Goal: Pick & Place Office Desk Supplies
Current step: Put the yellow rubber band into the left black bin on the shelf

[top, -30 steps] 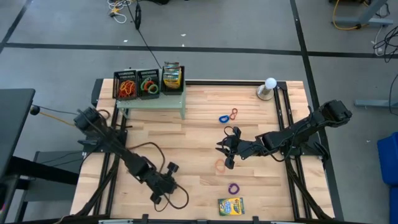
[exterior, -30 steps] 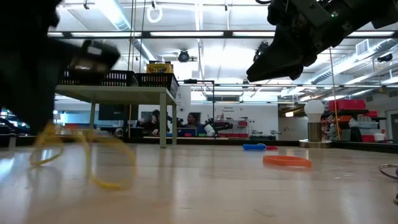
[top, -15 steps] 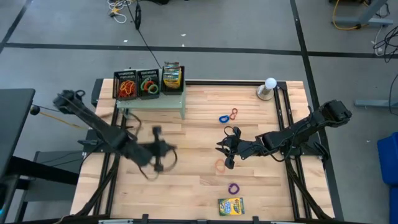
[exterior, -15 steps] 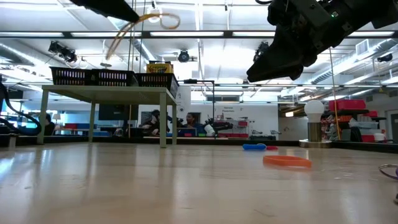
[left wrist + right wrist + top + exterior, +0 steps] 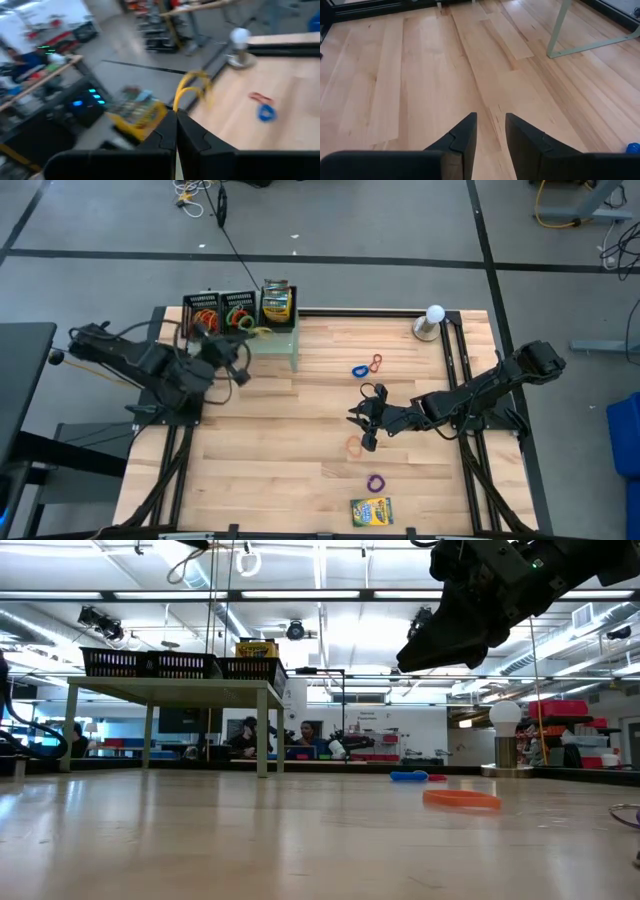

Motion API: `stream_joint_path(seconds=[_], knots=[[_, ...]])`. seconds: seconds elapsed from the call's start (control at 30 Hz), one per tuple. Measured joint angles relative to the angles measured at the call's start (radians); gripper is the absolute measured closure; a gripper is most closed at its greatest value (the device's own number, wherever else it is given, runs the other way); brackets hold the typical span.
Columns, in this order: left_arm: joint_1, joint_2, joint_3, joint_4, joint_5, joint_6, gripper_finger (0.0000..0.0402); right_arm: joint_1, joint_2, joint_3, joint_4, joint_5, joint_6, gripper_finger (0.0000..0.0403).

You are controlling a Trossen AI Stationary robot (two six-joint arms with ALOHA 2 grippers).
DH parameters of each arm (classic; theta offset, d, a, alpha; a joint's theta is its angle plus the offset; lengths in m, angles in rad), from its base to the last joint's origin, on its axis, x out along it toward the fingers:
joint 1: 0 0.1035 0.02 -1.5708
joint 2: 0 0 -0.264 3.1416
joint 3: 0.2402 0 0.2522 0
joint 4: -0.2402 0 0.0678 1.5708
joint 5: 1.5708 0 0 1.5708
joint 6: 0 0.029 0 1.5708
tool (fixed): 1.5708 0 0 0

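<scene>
Left end effector [image 5: 176,116] pinching thin yellow rubber band [image 5: 192,86] near black mesh trays [image 5: 220,313] | right end effector [image 5: 490,125] spread, empty, above wooden counter [image 5: 300,470]

1. your table [image 5: 300,470] is pale wooden planking, smooth, with a soft sheen in the low view.
2. the mesh trays [image 5: 220,313] look like matt black wire mesh.
3. the crayon box [image 5: 371,511] looks like printed card, slightly glossy.
4. the rubber bands [image 5: 361,370] look like thin, matt rubber.
5. the right gripper [image 5: 489,135] has matt dark fingers [image 5: 461,137], plastic by the look.
</scene>
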Motion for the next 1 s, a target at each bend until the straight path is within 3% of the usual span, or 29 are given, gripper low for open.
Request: stream_joint_path(seconds=[0.23,0.43,0.6,1.0], knots=[[0.174,-0.044,0.037,-0.183,-0.034,-0.102,0.0398,0.0,0.0,0.0,-0.001,0.0,0.0,0.0291],[0.374,-0.08,0.037,-0.453,-0.038,-0.335,0.0398,0.0,0.0,0.0,-0.006,0.0,0.0,0.0291],[0.468,-0.105,0.031,-0.619,-0.096,-0.535,0.0398,0.0,0.0,0.0,-0.008,0.0,0.0,0.0291],[0.597,-0.151,-0.257,-0.607,-0.195,-0.676,0.0398,0.0,0.0,0.0,-0.009,0.0,0.0,0.0291]])
